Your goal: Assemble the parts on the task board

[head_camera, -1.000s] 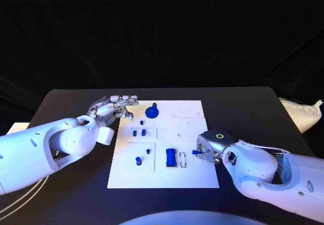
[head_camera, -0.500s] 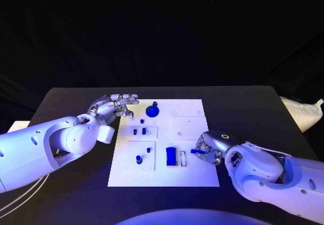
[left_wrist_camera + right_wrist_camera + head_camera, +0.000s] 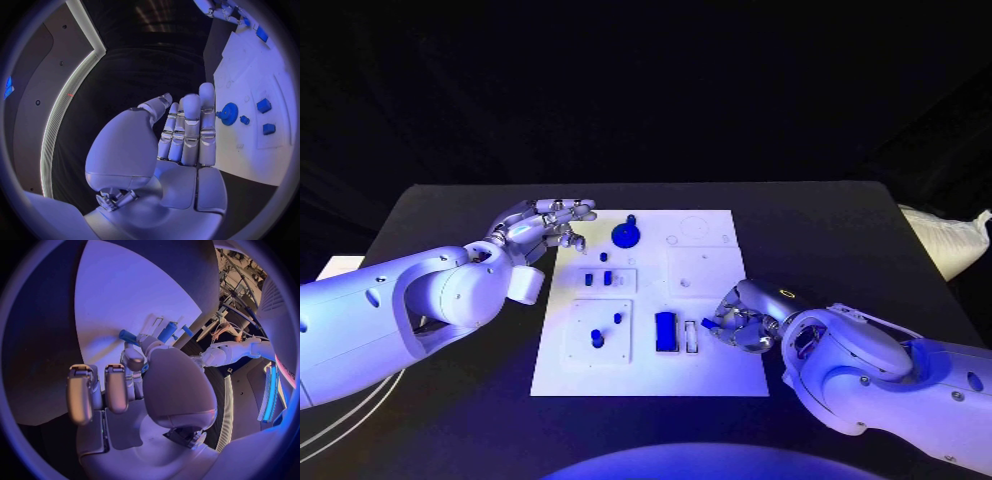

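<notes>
The white task board lies in the middle of the black table. My right hand hovers at the board's right edge and pinches a small blue peg between thumb and finger, beside a tall blue block and a narrow white slot. My left hand is at the board's far left corner, fingers straight and holding nothing. A blue gear stands close to it. Two small blue pieces and two blue pegs sit in the left panels.
A white bag lies off the table's right side. A pale flat object shows at the table's left edge. The black table is bare around the board.
My right hand has rolled slightly at the wrist, still holding the blue peg at the board's right edge. The left hand has stayed where it was.
</notes>
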Available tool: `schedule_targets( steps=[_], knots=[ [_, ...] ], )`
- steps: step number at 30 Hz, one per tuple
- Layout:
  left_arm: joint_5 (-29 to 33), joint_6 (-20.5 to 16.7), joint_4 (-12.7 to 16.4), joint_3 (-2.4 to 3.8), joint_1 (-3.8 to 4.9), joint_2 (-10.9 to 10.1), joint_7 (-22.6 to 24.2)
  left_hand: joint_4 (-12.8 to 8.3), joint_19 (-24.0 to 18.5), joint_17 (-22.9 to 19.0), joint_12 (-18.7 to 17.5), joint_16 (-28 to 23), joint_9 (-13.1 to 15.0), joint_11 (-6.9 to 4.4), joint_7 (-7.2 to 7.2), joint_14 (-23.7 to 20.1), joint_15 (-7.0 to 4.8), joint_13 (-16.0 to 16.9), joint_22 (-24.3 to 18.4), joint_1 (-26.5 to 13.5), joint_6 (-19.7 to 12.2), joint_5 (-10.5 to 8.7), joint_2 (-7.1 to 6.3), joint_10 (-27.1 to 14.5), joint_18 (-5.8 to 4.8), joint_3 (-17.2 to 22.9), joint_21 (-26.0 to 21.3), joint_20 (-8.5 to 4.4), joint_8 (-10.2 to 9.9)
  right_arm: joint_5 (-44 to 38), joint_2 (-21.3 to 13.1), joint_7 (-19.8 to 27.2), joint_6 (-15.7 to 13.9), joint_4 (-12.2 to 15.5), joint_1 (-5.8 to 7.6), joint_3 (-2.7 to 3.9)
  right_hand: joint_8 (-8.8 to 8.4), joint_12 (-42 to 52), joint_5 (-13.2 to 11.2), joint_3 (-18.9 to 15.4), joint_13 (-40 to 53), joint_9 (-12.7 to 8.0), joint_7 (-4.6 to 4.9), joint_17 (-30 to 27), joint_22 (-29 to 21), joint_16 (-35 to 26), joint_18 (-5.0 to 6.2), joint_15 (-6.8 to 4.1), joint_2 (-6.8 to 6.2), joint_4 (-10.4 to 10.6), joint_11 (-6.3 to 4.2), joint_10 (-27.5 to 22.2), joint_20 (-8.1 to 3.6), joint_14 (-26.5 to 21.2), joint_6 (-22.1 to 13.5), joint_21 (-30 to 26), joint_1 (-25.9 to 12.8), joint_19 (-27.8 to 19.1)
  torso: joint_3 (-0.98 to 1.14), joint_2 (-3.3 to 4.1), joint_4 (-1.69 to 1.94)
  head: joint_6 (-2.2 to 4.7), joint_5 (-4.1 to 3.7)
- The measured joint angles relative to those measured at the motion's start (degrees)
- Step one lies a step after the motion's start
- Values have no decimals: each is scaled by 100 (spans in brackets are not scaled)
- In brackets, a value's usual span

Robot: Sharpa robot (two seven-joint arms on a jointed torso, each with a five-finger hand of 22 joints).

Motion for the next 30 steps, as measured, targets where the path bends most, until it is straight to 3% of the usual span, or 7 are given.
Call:
schedule_targets(
  steps=[5, 11, 13, 30],
  knots=[
    [0, 2, 5, 0, 0, -2, -2, 0, 0, 0, 0, 0, 0, 0, 0, 0, 0, 0, 0, 0, 0, 0, 0, 0, 0, 0, 0, 0, 0, 287, 71, -4, -6, -11, 0, 1, 0, 33, 8, 17, 26, 17, -5, 0, -1, 0, 0, 0, -56, 41, -14, 16, 0, 0, 66, 0, -178, 0, -3, -1, 3, -7, 0],
    [0, 5, 12, 0, 0, -2, -4, 0, 0, 0, 0, 0, 0, 0, 0, 0, 0, 0, 0, 0, 0, 0, 0, 0, -1, 0, 0, 0, 0, 496, 178, -8, -3, -62, 1, 1, 50, 172, 303, -173, 112, 96, -45, -1, -1, 78, 0, -11, -137, 246, -22, 104, 0, -11, 150, 40, -513, 0, -3, -2, 3, -13, 7],
    [0, 6, 13, 0, 0, -2, -5, 0, 0, 1, 0, 0, 0, 0, 0, 0, 0, 0, 0, 0, 0, 0, 0, 0, 0, 0, 0, 0, 0, 534, 214, -9, -3, -77, 1, 1, 70, 195, 453, -265, 141, 110, -58, -1, -1, 78, -62, -20, -157, 300, -30, 113, 0, -20, 165, 41, -594, 0, -2, -1, 3, -20, 10],
    [-1, 11, 17, 1, 0, -4, -10, 0, 0, 1, 0, 0, 0, 0, 0, 0, 0, 0, 1, 0, 0, 0, 0, 0, -1, 0, 0, 0, 0, 736, 368, -14, -9, -136, 2, 3, 91, 244, 897, -670, 199, 190, -90, 3, -2, 104, -60, -42, -78, 393, -61, 144, -22, 1, 213, 67, -757, 22, 3, -1, 1, -27, 39]
  ],
)
